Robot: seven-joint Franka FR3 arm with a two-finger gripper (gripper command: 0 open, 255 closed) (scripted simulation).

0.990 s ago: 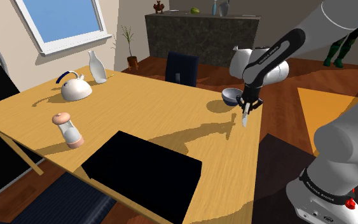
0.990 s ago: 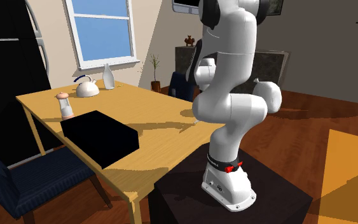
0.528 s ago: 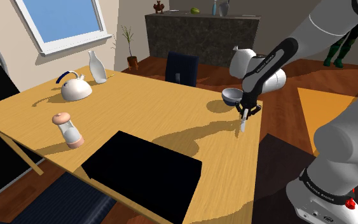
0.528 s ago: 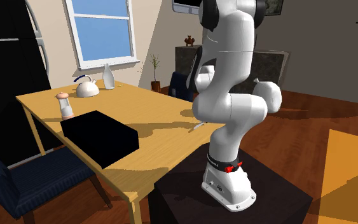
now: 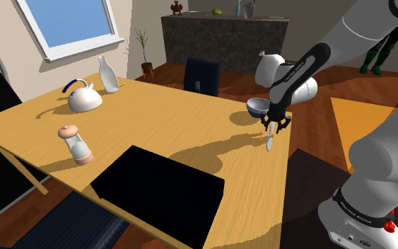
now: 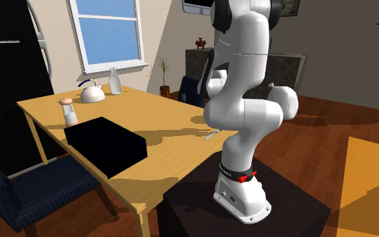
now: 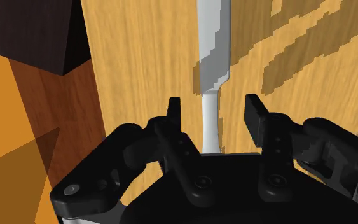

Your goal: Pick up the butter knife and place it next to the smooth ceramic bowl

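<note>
The butter knife (image 7: 212,38), silvery-white, lies flat on the wooden table (image 5: 155,120) close to its edge by the stand. In the shoulder view the knife (image 5: 268,139) rests just in front of the grey bowl (image 5: 257,107), a short gap between them. My gripper (image 5: 274,126) hovers right over the knife's handle. In the wrist view the gripper (image 7: 213,108) is open: its fingers (image 7: 174,111) stand on either side of the handle without touching it. In the second exterior view the knife (image 6: 211,134) shows beside the arm.
A black box (image 5: 158,187) sits at the table's near edge. A pink-capped mill (image 5: 75,143), a white kettle (image 5: 84,97) and a white bottle (image 5: 107,75) stand on the far left. A dark chair (image 5: 203,76) is behind the table. The dark stand (image 6: 248,202) borders the table edge.
The gripper came down with the knife, set it on the table beside the bowl, and then opened its fingers off the handle.
</note>
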